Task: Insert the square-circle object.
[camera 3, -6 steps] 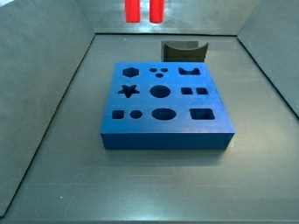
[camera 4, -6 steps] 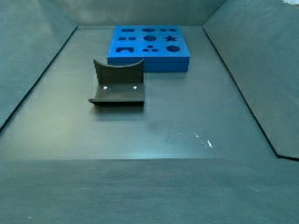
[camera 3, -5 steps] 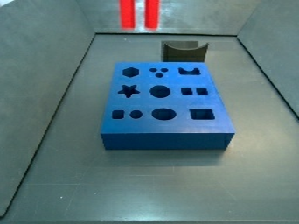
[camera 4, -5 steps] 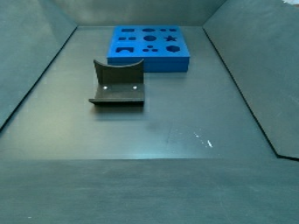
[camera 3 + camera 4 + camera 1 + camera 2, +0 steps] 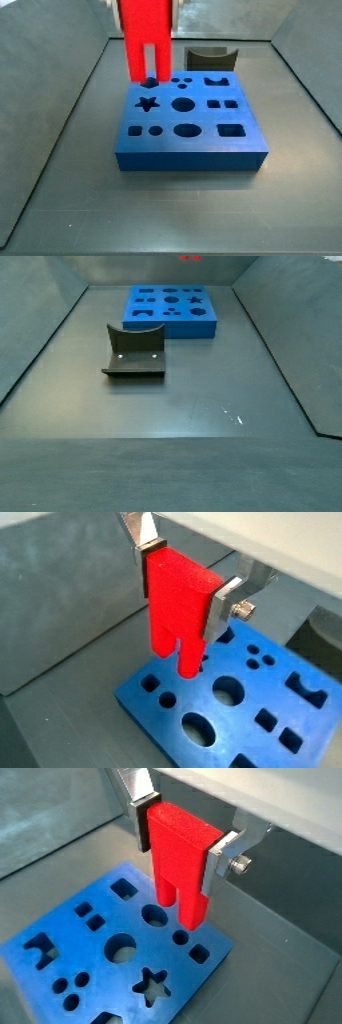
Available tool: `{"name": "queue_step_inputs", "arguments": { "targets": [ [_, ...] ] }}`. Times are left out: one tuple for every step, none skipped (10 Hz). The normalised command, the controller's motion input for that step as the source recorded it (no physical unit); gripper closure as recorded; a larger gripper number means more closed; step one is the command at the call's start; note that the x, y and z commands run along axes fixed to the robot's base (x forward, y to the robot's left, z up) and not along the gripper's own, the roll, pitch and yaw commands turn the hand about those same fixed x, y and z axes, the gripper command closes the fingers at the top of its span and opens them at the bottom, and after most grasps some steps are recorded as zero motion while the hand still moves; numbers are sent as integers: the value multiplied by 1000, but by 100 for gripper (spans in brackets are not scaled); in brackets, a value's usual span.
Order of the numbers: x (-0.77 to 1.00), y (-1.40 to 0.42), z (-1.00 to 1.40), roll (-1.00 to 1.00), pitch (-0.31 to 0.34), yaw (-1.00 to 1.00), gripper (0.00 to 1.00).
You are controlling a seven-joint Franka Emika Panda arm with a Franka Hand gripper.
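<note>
Holding: the end effector [image 5: 185, 587] is clamped on a red two-pronged piece, its silver plates pressed flat against opposite faces; I take this piece to be the square-circle object [image 5: 181, 617], since it is the only loose part in view.
Object position: in both wrist views the square-circle object [image 5: 181, 868] hangs prongs down above the blue slab [image 5: 187, 153], apart from it. In a side view [image 5: 142, 45] the prong tips sit over the slab's corner that faces the far edge and left edge of the bench, near the hexagonal hole [image 5: 150, 80].
Slab: it lies flat on the bench [image 5: 80, 200], roughly midway between the side edges, with many shaped holes.
Fixture: the fixture [image 5: 134, 356] stands on the bench beside the slab, well apart from the end effector, with nothing on it.
Stage: insertion not yet begun, as I judge it; the piece must first be lined up over its matching hole.
Likely target: a pair of small cut-outs [image 5: 222, 103] nearer the slab's left side, though I cannot confirm the fit.
Risk, wrong hole: descending from here would bring the prongs down near the hexagon or star and jam on the slab's top.
Risk, rotation: prongs out of line with the paired holes would catch on the rims.
Risk, slip: pressing on a misaligned piece could push it up between the plates or shift the slab along the bench.
</note>
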Motion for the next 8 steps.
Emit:
{"name": "queue_step_inputs", "arguments": {
  "targets": [
    [-37, -134, -757, 319, -10, 9, 100],
    [0, -123, -791, 300, 0, 14, 100],
    [-37, -146, -889, 241, -31, 51, 100],
    [-37, -97, -894, 114, -33, 91, 100],
    [-91, -66, -826, 84, -40, 117, 100],
    [-31, -60, -797, 24, -27, 126, 100],
    [0, 0, -574, -91, 0, 103, 100],
    [131, 0, -371, -9, 34, 0, 100]
  ]
}}
